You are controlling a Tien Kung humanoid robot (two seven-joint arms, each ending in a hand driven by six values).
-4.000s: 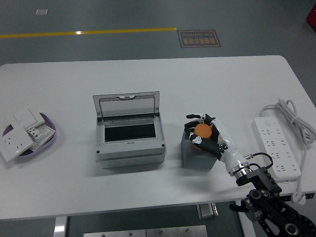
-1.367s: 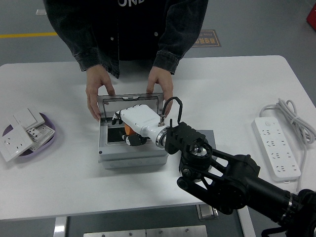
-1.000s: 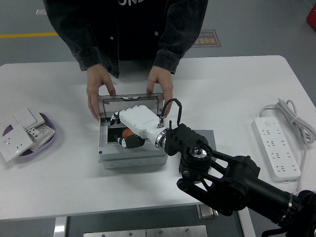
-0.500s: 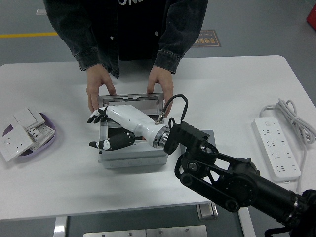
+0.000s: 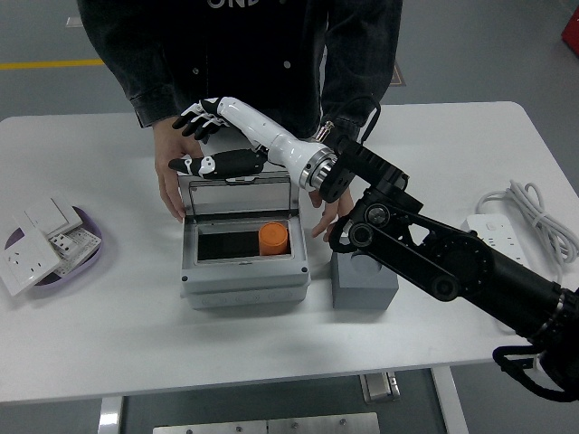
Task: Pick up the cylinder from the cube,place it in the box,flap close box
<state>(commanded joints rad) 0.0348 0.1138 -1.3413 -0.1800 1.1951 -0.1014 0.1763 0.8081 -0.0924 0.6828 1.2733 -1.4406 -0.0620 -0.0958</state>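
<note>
Probably a robotics lab or workshop: grey coated floor (image 5: 507, 54) with a yellow line (image 5: 36, 64), white bench table (image 5: 452, 136), power strip (image 5: 529, 240) at right.

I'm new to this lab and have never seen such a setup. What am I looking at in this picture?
This is a view from a camera high on a humanoid robot, looking down over its white table. The black arm from the right ends in a white five-fingered hand, open and empty, raised above the upright lid of a grey box. An orange cylinder stands inside the box. Right of it sits a grey cube. A person across the table steadies the box, one hand on its left side. A purple dish of switch plates lies at far left, a power strip at far right. The robot's left arm is out of view.
</note>
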